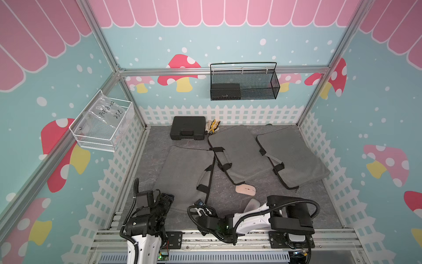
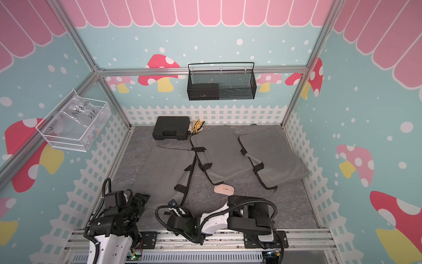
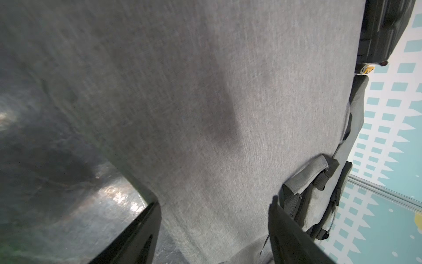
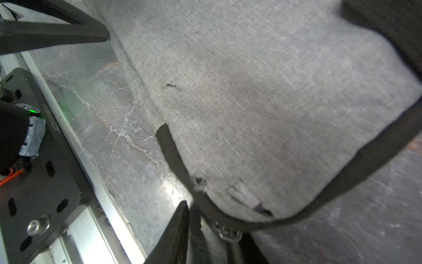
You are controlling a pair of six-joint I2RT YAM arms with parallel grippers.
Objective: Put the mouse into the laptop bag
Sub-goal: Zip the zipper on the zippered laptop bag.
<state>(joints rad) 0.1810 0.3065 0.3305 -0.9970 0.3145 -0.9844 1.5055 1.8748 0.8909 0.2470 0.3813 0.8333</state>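
Note:
The pink mouse [image 1: 245, 189] [image 2: 224, 189] lies on the dark table, free of both grippers, just in front of the middle grey bag. The leftmost grey laptop bag [image 1: 182, 169] [image 2: 164, 169] lies flat, its black zipper edge facing the mouse. My left gripper [image 1: 166, 197] [image 3: 214, 205] stands open over this bag's near end, with only fabric [image 3: 228, 91] between the fingers. My right gripper [image 1: 204, 206] [image 4: 214, 221] is at the bag's near corner [image 4: 251, 91]. Its jaws are narrow around the metal zipper pull [image 4: 228, 233]. They do not pinch it yet.
A middle grey bag [image 1: 237, 155] and a right one [image 1: 294, 157] lie behind the mouse. A black case [image 1: 188, 128] and gloves [image 1: 212, 125] sit by the back wall. A black mesh basket [image 1: 244, 82] and a white wire basket [image 1: 102, 123] hang on the walls.

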